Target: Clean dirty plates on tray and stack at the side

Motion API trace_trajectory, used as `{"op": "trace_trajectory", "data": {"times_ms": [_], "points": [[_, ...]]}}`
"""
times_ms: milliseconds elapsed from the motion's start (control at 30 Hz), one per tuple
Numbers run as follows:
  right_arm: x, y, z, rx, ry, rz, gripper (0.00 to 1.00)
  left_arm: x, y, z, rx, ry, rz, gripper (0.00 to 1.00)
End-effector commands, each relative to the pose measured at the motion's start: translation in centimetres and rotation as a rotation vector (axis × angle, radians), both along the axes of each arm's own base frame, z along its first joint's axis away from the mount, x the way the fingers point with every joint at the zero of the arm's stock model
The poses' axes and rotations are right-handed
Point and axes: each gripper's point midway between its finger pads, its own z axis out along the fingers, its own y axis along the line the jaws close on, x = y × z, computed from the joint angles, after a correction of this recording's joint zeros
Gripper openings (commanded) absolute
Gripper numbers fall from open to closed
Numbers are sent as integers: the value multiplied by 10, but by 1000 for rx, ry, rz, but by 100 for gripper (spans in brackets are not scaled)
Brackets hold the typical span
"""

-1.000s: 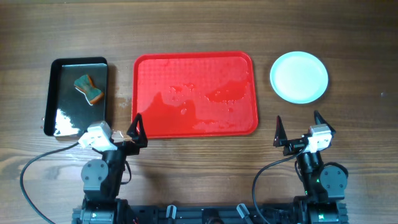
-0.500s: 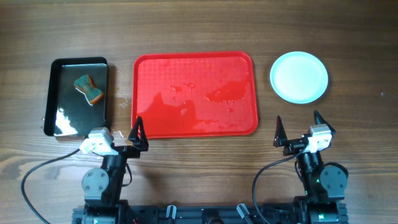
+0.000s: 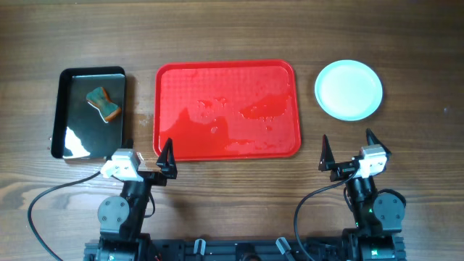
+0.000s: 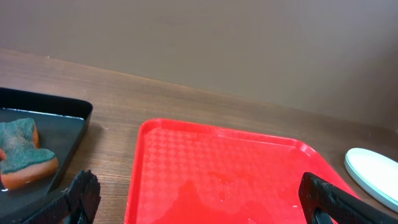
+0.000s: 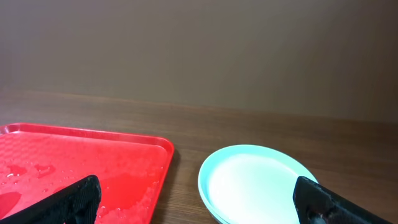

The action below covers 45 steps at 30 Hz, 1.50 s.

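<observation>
Gaping wide, empty: left gripper (image 4: 200,205), right gripper (image 5: 199,202).

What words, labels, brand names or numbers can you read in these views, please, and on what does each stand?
None: no readable text, label or number shows on the large red rectangular plastic tray, the stacked round pale mint-blue plates, the smaller glossy black rectangular tray, the orange-and-green sponge or the wooden table.

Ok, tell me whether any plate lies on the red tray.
No, the red tray carries nothing round or pale in the overhead view; the plates sit beside it, off its right end.
</observation>
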Motion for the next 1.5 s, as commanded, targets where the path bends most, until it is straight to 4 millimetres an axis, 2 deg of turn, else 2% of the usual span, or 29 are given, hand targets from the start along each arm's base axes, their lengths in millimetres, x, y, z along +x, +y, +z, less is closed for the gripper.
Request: {"op": "trace_trajectory", "data": {"times_ms": [0, 333, 1467], "points": [[0, -3, 3, -9, -17, -17, 100, 0, 6, -2, 39, -3, 26, 100], [0, -3, 3, -9, -17, -17, 100, 1, 15, -2, 39, -4, 65, 100], [0, -3, 3, -9, -17, -17, 100, 1, 15, -2, 40, -3, 65, 100]]}}
